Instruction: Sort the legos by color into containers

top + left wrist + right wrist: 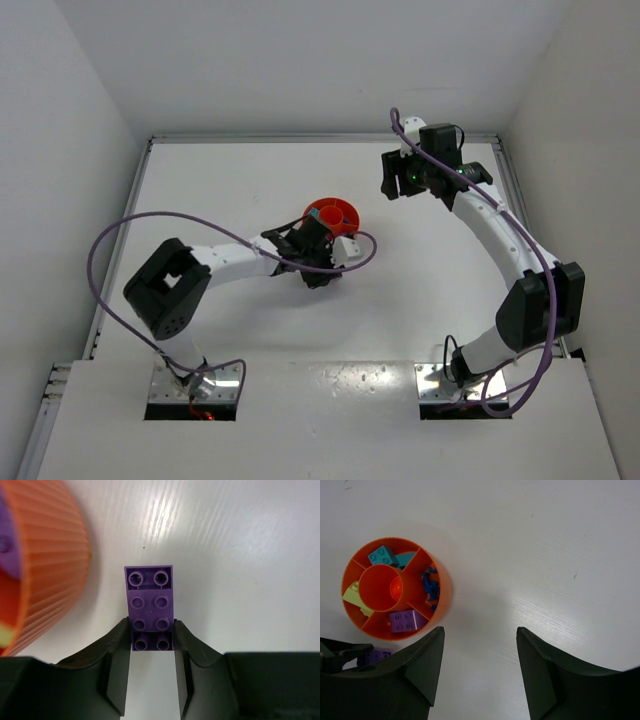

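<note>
Spanning the scene, the white table carries one round orange bowl, a centre well ringed by divided sections. These sections hold teal bricks, blue bricks, a yellow-green brick and a stored purple brick.

The right gripper hangs high with its fingers spread and nothing between them. The bowl lies ahead of them and to their left.

The left gripper is clamped on the loose purple brick, one finger pressed to each long side at its near end. The bowl's ribbed wall stands just off the left finger. Whether the brick is raised off the table cannot be told.

Step in hand, by judgement: delivery of a grasped purple brick. The next move calls for lifting it over the ribbed wall, centring it above the purple section and then parting the fingers.

The brick's long axis runs parallel to the fingers. Its studs face the wrist camera and its far end projects beyond the fingertips.
</note>
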`<control>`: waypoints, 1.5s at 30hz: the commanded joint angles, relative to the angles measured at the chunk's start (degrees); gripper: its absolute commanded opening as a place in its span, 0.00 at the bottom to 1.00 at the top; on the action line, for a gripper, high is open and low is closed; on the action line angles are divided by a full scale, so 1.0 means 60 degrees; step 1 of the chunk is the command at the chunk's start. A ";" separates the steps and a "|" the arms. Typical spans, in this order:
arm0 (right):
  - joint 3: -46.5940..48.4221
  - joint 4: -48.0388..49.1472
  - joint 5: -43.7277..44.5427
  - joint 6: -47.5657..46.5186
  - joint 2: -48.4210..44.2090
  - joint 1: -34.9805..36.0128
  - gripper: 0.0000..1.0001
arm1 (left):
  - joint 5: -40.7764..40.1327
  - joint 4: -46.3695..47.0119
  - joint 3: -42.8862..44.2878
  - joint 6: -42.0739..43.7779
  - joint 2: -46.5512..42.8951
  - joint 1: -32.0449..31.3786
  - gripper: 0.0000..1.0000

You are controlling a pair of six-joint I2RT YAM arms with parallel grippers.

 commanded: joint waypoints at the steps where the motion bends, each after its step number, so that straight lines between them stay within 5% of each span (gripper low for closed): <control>1: 0.0053 0.0200 0.0022 0.0014 -0.0220 -0.0043 0.61 | 0.0438 -0.0221 0.0122 -0.0151 -0.1539 -0.0162 0.26; 8: 0.0053 0.0200 -0.0066 0.0014 -0.0220 -0.0043 0.61 | -0.0295 -0.1702 0.2084 0.0463 -0.1837 -0.0133 0.26; 32: 0.0258 0.0112 0.0110 0.0014 -0.0103 -0.0043 0.65 | -0.0910 -0.1468 0.3755 0.1255 0.0301 0.0716 0.31; 45: 0.0346 0.0112 0.0110 0.0014 -0.0015 -0.0043 0.66 | -0.0690 -0.1045 0.4295 0.0656 -0.0195 0.0716 0.56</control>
